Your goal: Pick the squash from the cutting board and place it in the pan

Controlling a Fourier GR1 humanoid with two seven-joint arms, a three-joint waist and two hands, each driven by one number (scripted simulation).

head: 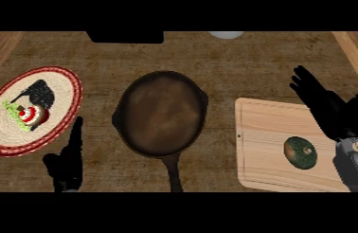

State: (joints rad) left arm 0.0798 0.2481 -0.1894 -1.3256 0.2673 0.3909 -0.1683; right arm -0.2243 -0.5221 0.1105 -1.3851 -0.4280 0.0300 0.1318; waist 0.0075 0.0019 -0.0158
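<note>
At the far left of the wooden table [210, 61] lies a round woven plate [59, 92] with a red patterned rim, carrying a dark lump, some green leaves and a small red-and-white item. Just below and right of the plate, the left hand [67, 158] rises from the lower edge with its fingers straight and pointing up the view — it holds nothing and its fingertip sits near the plate's rim without clearly touching it.

In the middle stands the pan [161, 112], dark brown and rounded, its inside bare and its handle running down toward the lower edge. Behind it, along the top edge, a black object [126, 36] and a pale round thing [226, 34] are only partly in view.

To the right of the pan, apart from it, lies the light wooden cutting board [269, 142]. The squash [300, 153] — dark green, rounded, with a pale patch on its left side — rests on the board's right half. The right hand [323, 104] hovers over the board's upper right corner, fingers spread and extended up and to the left, above the squash and not touching it.
</note>
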